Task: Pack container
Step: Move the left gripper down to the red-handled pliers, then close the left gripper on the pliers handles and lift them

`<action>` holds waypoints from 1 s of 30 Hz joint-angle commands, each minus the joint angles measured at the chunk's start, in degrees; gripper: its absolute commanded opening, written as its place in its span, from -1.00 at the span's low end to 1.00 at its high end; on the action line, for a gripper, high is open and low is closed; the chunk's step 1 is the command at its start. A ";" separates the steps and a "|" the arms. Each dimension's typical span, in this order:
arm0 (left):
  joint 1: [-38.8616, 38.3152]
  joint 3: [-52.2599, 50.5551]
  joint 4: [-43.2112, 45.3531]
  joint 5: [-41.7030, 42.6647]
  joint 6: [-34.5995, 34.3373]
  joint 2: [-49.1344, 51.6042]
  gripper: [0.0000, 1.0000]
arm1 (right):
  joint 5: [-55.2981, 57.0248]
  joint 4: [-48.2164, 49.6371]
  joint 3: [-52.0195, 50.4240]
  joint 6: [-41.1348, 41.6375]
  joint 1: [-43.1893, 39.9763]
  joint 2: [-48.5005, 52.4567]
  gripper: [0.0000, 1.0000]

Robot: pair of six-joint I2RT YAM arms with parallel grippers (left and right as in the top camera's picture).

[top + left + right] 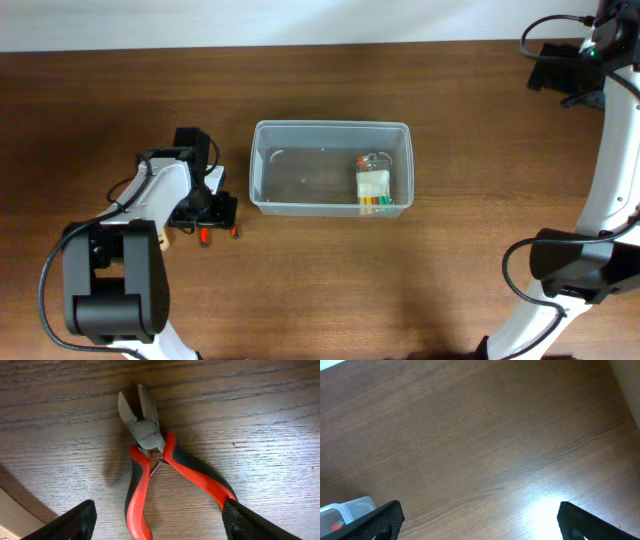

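The container (330,127), a clear lidless plastic bin, sits at the table's middle with a small clear packet (373,187) of coloured pieces in its right end. Red-and-black side cutters (147,435) lie flat on the wood left of the bin, grey blades pointing away from the wrist camera. My left gripper (159,512) is low over them, open, with both handles between its fingers; the right finger (245,522) is at the tip of the right handle, and the left finger stands clear of the left handle. From above, the gripper (205,215) covers most of the cutters (207,234). My right gripper (480,510) hangs open and empty over bare wood.
The right arm (560,75) is at the far right back corner of the table. A corner of the container (350,507) shows at the lower left of the right wrist view. Brown wood table (450,280) runs all round the bin.
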 commanded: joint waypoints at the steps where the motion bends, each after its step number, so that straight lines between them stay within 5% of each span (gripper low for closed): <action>1: 0.31 -0.48 0.37 -0.63 1.79 2.62 0.62 | 0.11 0.02 0.22 -0.55 0.20 -0.96 0.97; 21: 6.12 -0.48 -0.35 5.81 1.77 2.60 0.65 | 0.11 0.02 0.22 -0.55 0.20 -0.96 0.97; 30: 6.12 -0.48 -0.33 5.84 1.77 2.62 0.29 | 0.11 0.02 0.22 -0.55 0.20 -0.96 0.97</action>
